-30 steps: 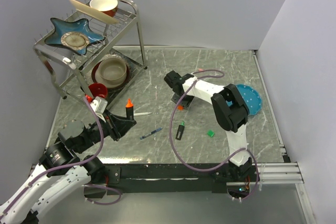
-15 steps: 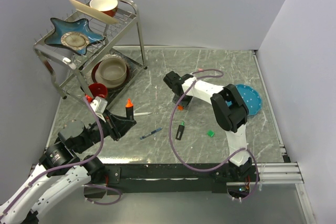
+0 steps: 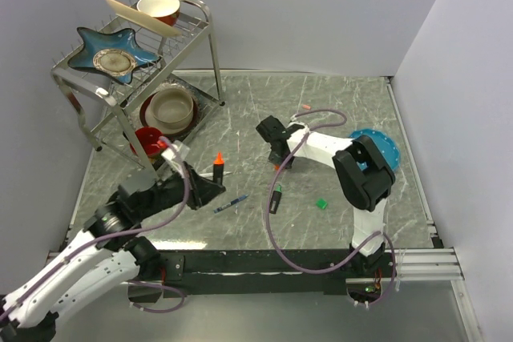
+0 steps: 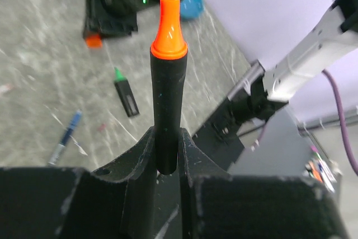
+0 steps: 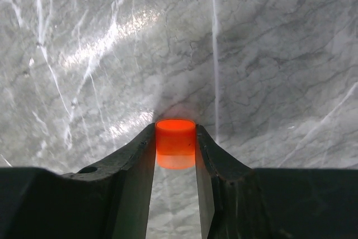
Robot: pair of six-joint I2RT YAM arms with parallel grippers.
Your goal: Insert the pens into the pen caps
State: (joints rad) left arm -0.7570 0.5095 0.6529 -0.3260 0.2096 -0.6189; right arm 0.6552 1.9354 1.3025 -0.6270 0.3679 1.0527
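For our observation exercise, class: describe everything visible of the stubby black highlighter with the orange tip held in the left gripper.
The stubby black highlighter marker has a matte, plastic-looking barrel, a bright orange tapered collar and a pointed tip, uncapped. It stands roughly upright, its lower end clamped between the left gripper's two black fingers, above the grey marbled table, touching nothing else.

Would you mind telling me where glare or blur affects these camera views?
Left wrist: the orange-tipped marker is sharp, the table behind it soft. Right wrist: a glare streak crosses the table, and the orange cap glows, its lower edge blurry. Top external: glare on the table's front left edge, the moving left arm and gripper blurred.
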